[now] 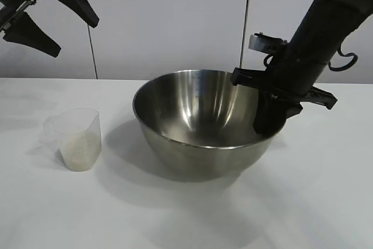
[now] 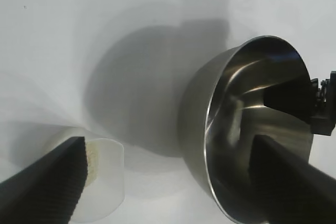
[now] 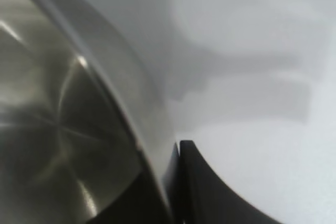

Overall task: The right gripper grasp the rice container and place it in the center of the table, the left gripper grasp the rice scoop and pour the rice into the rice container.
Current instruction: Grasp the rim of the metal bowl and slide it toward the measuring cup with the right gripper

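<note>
The rice container (image 1: 201,123), a wide shiny steel bowl, is held tilted above the white table (image 1: 303,202) near its middle. My right gripper (image 1: 274,115) is shut on the bowl's right rim, one finger inside the wall and one outside; the right wrist view shows the rim (image 3: 131,129) running between the two fingers of the right gripper (image 3: 167,182). The rice scoop (image 1: 76,138), a small clear cup, stands left of the bowl with rice (image 1: 81,147) in its bottom. My left gripper (image 1: 76,39) hangs open high at the far left, above the scoop (image 2: 105,182), holding nothing.
A pale panelled wall (image 1: 175,21) rises behind the table. Bare tabletop lies in front of the bowl and to its right. The left wrist view shows the bowl (image 2: 247,129) with the right gripper's dark finger inside it.
</note>
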You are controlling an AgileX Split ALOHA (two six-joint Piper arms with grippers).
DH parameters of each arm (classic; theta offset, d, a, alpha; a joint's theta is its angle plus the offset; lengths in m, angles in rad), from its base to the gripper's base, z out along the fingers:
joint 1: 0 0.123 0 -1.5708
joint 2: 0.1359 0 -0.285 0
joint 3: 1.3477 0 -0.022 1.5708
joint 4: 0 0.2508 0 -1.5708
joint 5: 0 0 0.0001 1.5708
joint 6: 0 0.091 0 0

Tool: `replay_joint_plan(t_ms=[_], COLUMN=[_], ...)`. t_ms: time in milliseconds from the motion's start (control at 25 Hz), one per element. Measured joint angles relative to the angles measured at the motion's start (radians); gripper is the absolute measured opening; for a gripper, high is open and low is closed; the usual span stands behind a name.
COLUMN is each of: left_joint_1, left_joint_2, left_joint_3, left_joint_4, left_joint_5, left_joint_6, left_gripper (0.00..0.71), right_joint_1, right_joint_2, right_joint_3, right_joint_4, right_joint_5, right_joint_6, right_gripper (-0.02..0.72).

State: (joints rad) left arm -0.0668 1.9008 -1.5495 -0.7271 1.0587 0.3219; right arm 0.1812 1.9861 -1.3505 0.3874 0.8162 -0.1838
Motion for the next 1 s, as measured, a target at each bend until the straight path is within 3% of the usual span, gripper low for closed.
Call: replay_joint_plan(t_ms=[200, 360, 600, 1000], left_joint_1=[0.0, 0.0, 0.0, 0.0], left_joint_2=[0.0, 0.0, 0.0, 0.0], left_joint_3=[0.0, 0.0, 0.0, 0.0], left_joint_4=[0.0, 0.0, 0.0, 0.0], left_joint_5=[0.0, -0.001, -0.001, -0.008], left_joint_6=[0.0, 0.0, 0.0, 0.0], left_gripper=[0.604, 0.604, 0.604, 0.604], right_joint_1=[-0.012, 0.044, 0.119, 0.15], right_joint_2=[-0.037, -0.038, -0.022, 0.066], right_joint_3=[0.0, 0.0, 0.0, 0.001], right_joint_4=[0.03, 0.014, -0.01, -0.036], right_joint_5=[0.028, 0.036, -0.011, -0.056], right_joint_6=[-0.021, -0.022, 0.012, 0.026], right_gripper=[0.01, 0.01, 0.01, 0.01])
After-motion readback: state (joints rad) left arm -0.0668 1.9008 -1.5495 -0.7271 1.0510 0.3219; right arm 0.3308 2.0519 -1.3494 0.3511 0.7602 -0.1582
